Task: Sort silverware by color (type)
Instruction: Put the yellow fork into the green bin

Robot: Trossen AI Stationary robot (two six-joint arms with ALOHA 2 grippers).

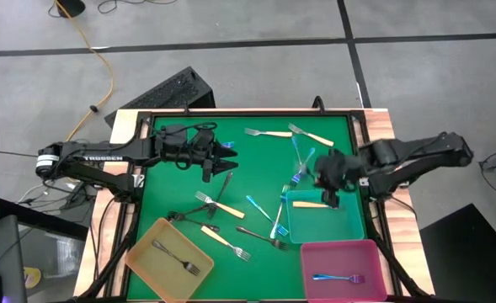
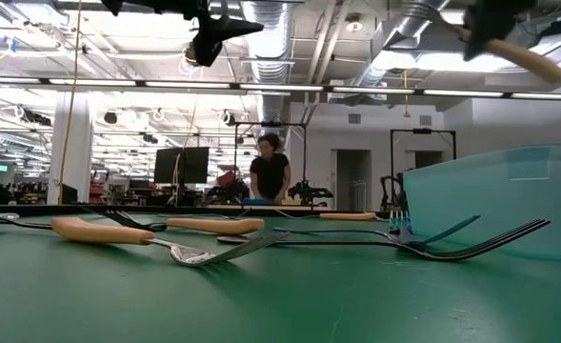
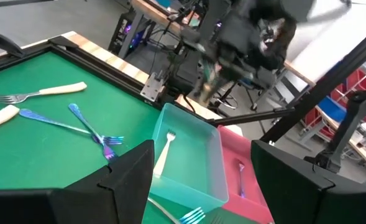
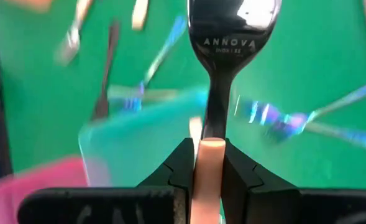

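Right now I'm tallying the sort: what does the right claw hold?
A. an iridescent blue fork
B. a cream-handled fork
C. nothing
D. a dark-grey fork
B: the right claw is shut on a cream-handled fork, its silver head sticking out ahead above the teal tray.

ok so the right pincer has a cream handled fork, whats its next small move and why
Probably lower it over the teal tray and let go. The right pincer is shut on a cream-handled fork above that tray, where another cream-handled fork already lies.
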